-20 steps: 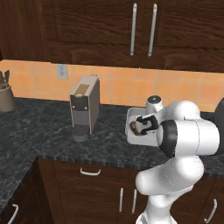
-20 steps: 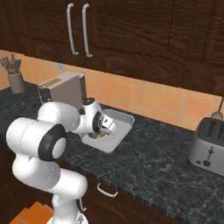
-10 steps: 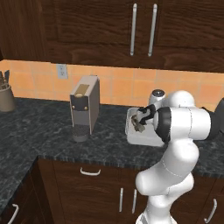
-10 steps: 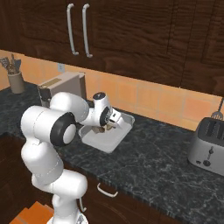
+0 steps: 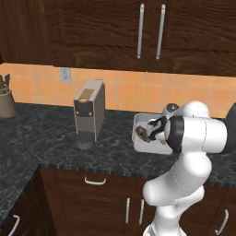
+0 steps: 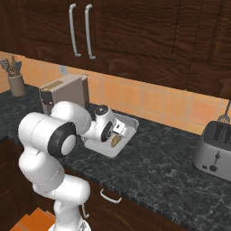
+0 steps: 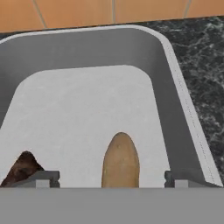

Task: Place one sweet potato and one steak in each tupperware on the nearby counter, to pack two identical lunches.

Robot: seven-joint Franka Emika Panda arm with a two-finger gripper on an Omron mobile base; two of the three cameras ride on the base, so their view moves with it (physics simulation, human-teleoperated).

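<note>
One tupperware (image 5: 137, 144) (image 6: 127, 120) (image 7: 179, 105) stands on the dark counter by the tiled wall. A sweet potato (image 7: 120, 159) (image 6: 116, 141) lies on its floor. My gripper (image 7: 113, 177) (image 6: 119, 131) (image 5: 150, 131) hangs just above it, open. The fingertips (image 7: 41, 177) stand wide apart on either side of the potato without touching it. A dark red-brown piece (image 7: 22, 167), darker than a bright-red steak, lies in the tray's corner, partly behind one finger. The second tupperware and the other sweet potato are out of view.
A coffee machine (image 5: 88, 113) (image 6: 63, 92) stands on the counter close to the tray. A toaster (image 6: 215, 151) sits further along the counter, and a utensil holder (image 5: 5, 99) (image 6: 17, 82) stands far off on the other side. The tiled backsplash (image 7: 109, 11) rises right behind the tray.
The arm has folded back toward the base and the hand has come lower into the tray. The sweet potato now lies on the tray floor between open fingers.
</note>
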